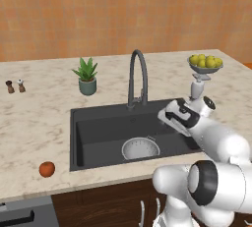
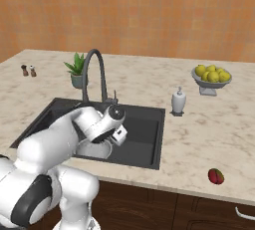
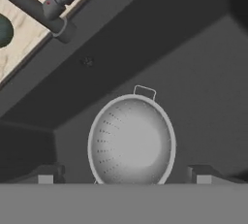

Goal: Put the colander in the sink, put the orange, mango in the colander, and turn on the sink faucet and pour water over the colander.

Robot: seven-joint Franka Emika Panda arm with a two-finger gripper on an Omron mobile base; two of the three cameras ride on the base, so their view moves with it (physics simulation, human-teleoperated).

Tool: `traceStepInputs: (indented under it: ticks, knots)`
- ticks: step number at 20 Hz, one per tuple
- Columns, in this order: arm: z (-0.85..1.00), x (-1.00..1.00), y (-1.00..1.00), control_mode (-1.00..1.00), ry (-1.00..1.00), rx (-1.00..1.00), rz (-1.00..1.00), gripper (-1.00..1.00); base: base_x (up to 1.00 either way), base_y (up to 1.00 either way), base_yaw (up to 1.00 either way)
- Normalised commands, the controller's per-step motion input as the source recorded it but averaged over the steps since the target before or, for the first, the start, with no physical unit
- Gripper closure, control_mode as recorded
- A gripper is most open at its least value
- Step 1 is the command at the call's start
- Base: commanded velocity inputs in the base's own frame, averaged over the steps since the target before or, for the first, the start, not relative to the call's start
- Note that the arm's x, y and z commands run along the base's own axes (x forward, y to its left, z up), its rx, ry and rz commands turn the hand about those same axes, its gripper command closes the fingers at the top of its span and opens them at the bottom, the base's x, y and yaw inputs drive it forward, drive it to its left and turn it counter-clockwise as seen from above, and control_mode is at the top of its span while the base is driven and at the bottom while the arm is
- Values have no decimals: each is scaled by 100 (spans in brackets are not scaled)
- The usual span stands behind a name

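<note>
The colander sits upright and empty on the floor of the sink, toward its front. In the hand view the colander lies just beyond my gripper, which is open, one fingertip on each side of the bowl and nothing between them. My hand hovers over the basin's right part, above the colander. The orange rests on the counter to the left of the sink's front left corner. The mango, red and green, lies near the counter's front edge on the right. The sink faucet stands behind the basin; no water runs.
A potted plant stands behind the sink's left end, with two small shakers farther left. A soap dispenser and a footed bowl of yellow-green fruits stand to the right of the sink.
</note>
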Motion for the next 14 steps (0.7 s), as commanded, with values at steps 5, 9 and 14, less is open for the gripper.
traceStepInputs:
  ticks: [5, 9, 14]
  knots:
    - [82, -87, 3, -100, 1, 0, 0, -100, 0, 0, 0]
    - [40, -97, 61, -100, 1, -3, 0, -100, 0, 0, 0]
    - [25, -55, 100, -100, 1, -12, 2, -100, 0, 0, 0]
